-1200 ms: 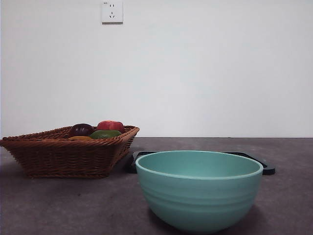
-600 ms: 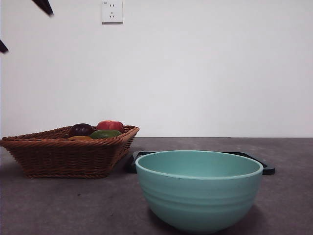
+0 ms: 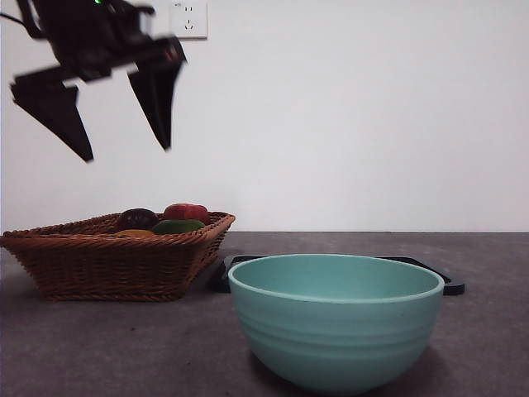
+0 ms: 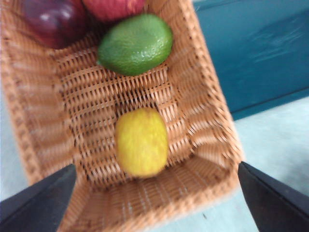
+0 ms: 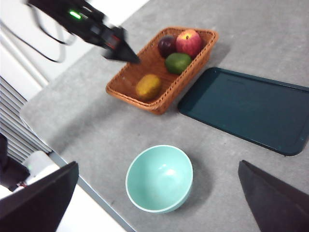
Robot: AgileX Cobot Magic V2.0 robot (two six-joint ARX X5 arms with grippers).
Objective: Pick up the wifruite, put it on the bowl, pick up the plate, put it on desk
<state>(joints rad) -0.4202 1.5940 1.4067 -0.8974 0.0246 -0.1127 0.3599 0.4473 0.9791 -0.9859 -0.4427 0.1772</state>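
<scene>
Grey-brown desk [image 3: 124, 347] carrying all items, white wall behind. Left gripper [image 3: 124, 136], absent from the front view a second ago, now hanging spread wide and empty over the wicker basket [image 3: 116, 265], pointing down; approach for the pick appears to be starting. Wifruite [image 4: 141, 141] lying on the basket floor between the jaw tips, apart from the green fruit [image 4: 135, 44]. Bowl [image 3: 336, 318] standing empty nearby. Right gripper [image 5: 154, 203] waiting high, jaws parted.

Looking level and low past the bowl [image 3: 335, 318]; peering close into the wicker basket [image 4: 203, 121]; overlooking both from high.
</scene>
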